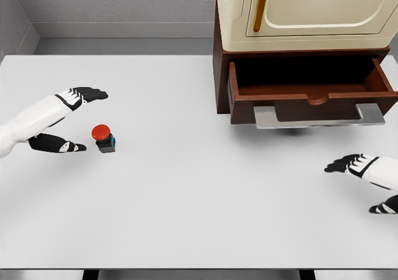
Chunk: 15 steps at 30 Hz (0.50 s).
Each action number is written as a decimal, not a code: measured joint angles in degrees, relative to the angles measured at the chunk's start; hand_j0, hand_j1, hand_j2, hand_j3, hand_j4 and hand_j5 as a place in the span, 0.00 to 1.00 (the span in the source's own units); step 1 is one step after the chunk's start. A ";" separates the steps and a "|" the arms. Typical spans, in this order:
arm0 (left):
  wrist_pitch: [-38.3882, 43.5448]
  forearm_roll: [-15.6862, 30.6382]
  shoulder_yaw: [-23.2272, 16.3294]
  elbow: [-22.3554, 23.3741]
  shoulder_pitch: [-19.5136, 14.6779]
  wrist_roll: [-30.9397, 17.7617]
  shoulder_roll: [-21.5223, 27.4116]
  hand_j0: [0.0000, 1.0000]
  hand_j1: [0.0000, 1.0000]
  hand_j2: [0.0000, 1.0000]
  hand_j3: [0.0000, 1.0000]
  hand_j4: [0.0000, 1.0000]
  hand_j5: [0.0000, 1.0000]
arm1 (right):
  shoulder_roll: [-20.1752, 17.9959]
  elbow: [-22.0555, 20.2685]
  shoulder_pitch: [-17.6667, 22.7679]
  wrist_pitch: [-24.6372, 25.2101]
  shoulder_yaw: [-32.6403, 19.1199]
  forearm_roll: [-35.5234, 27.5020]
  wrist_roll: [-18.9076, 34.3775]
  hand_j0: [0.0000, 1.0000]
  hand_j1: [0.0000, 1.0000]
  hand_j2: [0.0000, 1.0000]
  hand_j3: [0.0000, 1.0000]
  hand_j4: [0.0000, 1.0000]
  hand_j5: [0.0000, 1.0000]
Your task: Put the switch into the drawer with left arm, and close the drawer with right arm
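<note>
We see the switch (104, 137), a small dark block with a red round cap, standing on the white desk (199, 211) in its left part. Our left hand (67, 121) sits just to the left of it, fingers spread wide: the upper fingers reach out above and beyond the switch, the thumb lies low and close to its left side, and we cannot tell whether the thumb tip touches it. The hand holds nothing.

Our right hand (367, 180) rests near the desk's right edge, fingers extended and relaxed, holding nothing, well apart from the switch.

The drawer (311, 87) stands pulled open at the back right, under a cream cabinet (305, 12), its grey handle (318, 116) jutting toward us over the desk. Between the switch and the drawer we have a broad stretch of bare desk. The switch sits well inside the desk's left and near edges.
</note>
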 measured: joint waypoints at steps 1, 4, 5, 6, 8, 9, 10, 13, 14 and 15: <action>0.00 0.00 0.01 0.00 0.00 0.00 0.01 1.00 1.00 1.00 1.00 1.00 1.00 | -0.37 0.01 0.09 0.00 -0.03 -0.22 0.00 1.00 1.00 1.00 1.00 1.00 1.00; 0.00 0.00 -0.01 0.04 0.00 0.00 -0.02 1.00 1.00 1.00 1.00 1.00 1.00 | -1.01 0.04 0.00 0.00 -0.33 -0.56 0.00 1.00 1.00 1.00 1.00 1.00 1.00; 0.00 0.06 -0.06 0.24 0.18 0.03 -0.05 1.00 1.00 1.00 1.00 1.00 1.00 | -1.11 0.05 0.00 0.00 -0.48 -0.61 0.00 1.00 1.00 1.00 1.00 1.00 1.00; 0.00 0.37 -0.11 0.44 0.35 0.11 -0.28 1.00 1.00 1.00 1.00 1.00 1.00 | -1.18 0.05 0.00 0.00 -0.62 -0.63 0.00 1.00 1.00 1.00 1.00 1.00 1.00; -0.01 3.73 -0.30 0.66 1.05 0.20 -1.20 1.00 1.00 1.00 1.00 1.00 1.00 | -1.24 0.06 0.35 -0.02 -1.46 -0.63 0.00 0.75 0.75 0.75 0.75 0.75 0.75; -0.01 6.30 -0.39 0.72 1.40 0.21 -1.48 1.00 1.00 1.00 1.00 1.00 1.00 | -1.21 0.06 0.70 -0.02 -2.35 -0.63 0.00 0.54 0.54 0.54 0.54 0.54 0.54; -0.02 9.62 -0.49 0.67 3.95 0.18 -1.65 1.00 1.00 1.00 1.00 1.00 1.00 | -1.04 0.06 1.67 -0.04 -3.71 -0.61 0.01 0.53 0.53 0.53 0.53 0.53 0.53; 0.00 19.03 -0.69 0.31 4.48 0.08 -1.96 1.00 1.00 1.00 1.00 1.00 1.00 | -0.22 0.09 5.80 -0.05 -9.30 -0.62 0.01 0.55 0.55 0.55 0.55 0.55 0.55; 0.01 21.46 -0.71 0.16 4.40 0.06 -2.09 1.00 1.00 1.00 1.00 1.00 1.00 | -0.07 0.13 6.06 -0.03 -10.85 -0.67 0.00 0.61 0.61 0.61 0.61 0.61 0.61; 0.01 23.35 -0.74 -0.02 4.31 0.05 -2.21 1.00 1.00 1.00 1.00 1.00 1.00 | 0.05 0.16 6.41 -0.02 -12.00 -0.71 0.00 0.64 0.64 0.64 0.64 0.64 0.64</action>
